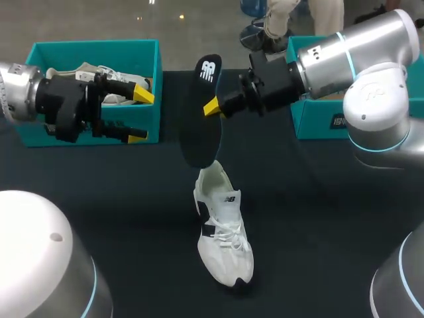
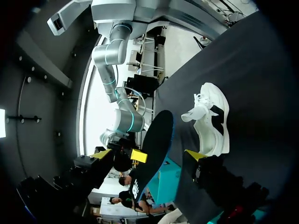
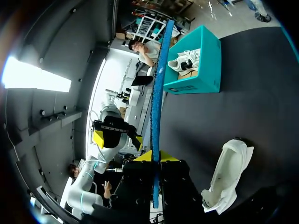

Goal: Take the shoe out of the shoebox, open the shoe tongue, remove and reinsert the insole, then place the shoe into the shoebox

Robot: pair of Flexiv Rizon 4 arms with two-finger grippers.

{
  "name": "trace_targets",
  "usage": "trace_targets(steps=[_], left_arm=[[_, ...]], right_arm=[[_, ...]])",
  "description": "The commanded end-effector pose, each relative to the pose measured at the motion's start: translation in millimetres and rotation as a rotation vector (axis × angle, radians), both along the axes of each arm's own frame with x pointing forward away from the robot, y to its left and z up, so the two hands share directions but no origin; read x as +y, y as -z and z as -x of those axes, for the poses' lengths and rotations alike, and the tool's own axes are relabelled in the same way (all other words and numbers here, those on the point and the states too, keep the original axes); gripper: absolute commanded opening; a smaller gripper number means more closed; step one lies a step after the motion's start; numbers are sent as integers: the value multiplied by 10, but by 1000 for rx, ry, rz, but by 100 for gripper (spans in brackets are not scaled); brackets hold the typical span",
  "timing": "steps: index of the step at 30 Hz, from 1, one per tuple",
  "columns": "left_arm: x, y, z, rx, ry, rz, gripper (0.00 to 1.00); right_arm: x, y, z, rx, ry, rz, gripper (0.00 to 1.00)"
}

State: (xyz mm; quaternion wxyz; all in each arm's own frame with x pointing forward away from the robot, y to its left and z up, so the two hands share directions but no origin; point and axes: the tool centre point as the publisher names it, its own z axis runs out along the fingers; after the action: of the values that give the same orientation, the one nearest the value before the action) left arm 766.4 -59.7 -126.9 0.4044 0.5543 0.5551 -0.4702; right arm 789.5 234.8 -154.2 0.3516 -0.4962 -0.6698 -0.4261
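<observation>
Gripping the dark insole [image 1: 201,136] edge-on, right gripper [image 1: 212,107] clenched, raised over the white shoe [image 1: 223,232] lying on the table [image 1: 318,218]. Left gripper [image 1: 140,116] released, fingers apart, beside the teal shoebox [image 1: 93,48].

Counts, head view.
- Shoes: two, both white. They are the loose shoe [image 1: 224,232] on the table [image 1: 318,218] and the boxed shoe [image 1: 93,71] in the left shoebox [image 1: 93,46].
- Shoeboxes: two, both teal, namely the left shoebox and the right shoebox [image 1: 318,122].
- Insole [image 1: 202,132]: one, dark.
- Arms: two, the left arm [image 1: 20,93] and the right arm [image 1: 358,56].
- Grippers: two, one per arm, the left gripper [image 1: 140,116] and the right gripper [image 1: 213,107].
- Table: one.
</observation>
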Motion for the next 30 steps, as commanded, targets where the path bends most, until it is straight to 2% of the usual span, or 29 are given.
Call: trace_targets(steps=[1, 3, 6, 9, 15, 18, 24, 30], left_arm=[[10, -1, 7, -1, 1, -2, 100], [10, -1, 7, -1, 1, -2, 100], [56, -66, -82, 172, -138, -104, 100], [207, -30, -183, 337, -227, -190, 100], [527, 261, -306, 648, -389, -418, 100], [640, 465, -315, 772, -403, -486, 100], [726, 716, -331, 858, -438, -595, 100], [717, 737, -333, 869, -424, -604, 100]], right_arm=[[14, 1, 5, 0, 2, 4, 0], [14, 1, 5, 0, 2, 4, 0], [14, 1, 5, 0, 2, 4, 0], [14, 1, 5, 0, 2, 4, 0], [14, 1, 5, 0, 2, 4, 0], [14, 1, 5, 0, 2, 4, 0], [14, 1, 5, 0, 2, 4, 0], [14, 1, 5, 0, 2, 4, 0]])
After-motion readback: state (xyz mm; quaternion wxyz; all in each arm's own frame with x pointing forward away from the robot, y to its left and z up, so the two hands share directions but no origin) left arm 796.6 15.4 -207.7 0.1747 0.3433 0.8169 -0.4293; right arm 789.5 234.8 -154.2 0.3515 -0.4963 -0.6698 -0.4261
